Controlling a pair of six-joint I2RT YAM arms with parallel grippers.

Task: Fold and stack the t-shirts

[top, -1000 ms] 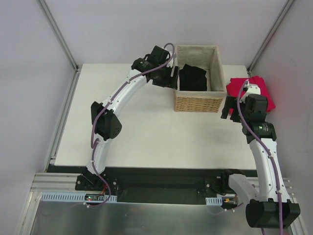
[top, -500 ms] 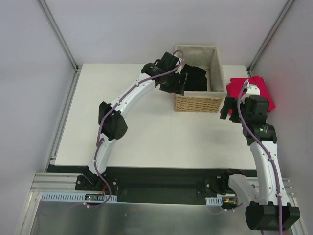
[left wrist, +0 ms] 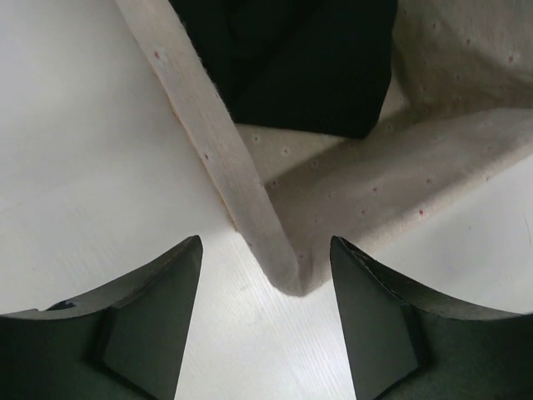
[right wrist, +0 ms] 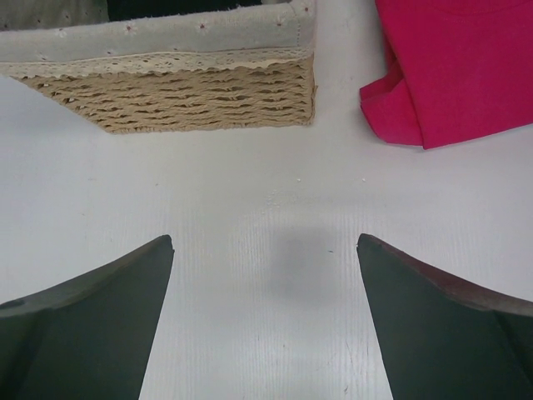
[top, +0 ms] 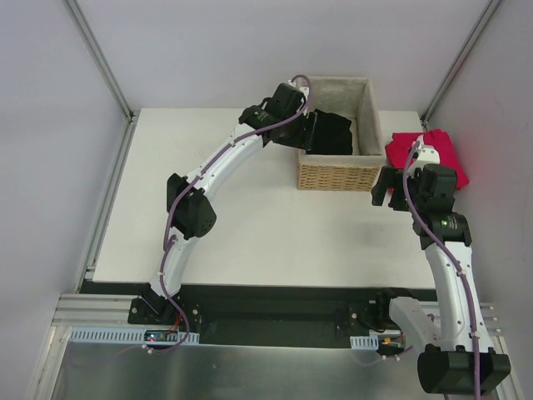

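The black t-shirt [top: 335, 133] lies crumpled inside the wicker basket [top: 337, 177]; in the left wrist view the black t-shirt [left wrist: 300, 58] fills the top of the frame. My left gripper [top: 310, 133] hovers over the basket's left rim, open, with nothing between its fingers [left wrist: 150, 317]. The pinkish-red t-shirt [top: 435, 148] lies folded on the table to the right of the basket, and shows as the red t-shirt [right wrist: 466, 67] at the top right of the right wrist view. My right gripper [top: 385, 190] is open above bare table, in front of the basket's right corner.
The basket's pale cloth-lined rim [left wrist: 241, 183] runs diagonally under my left gripper [left wrist: 265, 243], its corner between the fingers. The basket's woven front wall [right wrist: 183, 96] stands beyond my right gripper [right wrist: 265, 242]. The white table [top: 250, 233] spreads to the left and front.
My left arm has swung to the right, from beside the basket's left wall to over its rim, and its jaws have narrowed a little. The right gripper has drifted slightly left.
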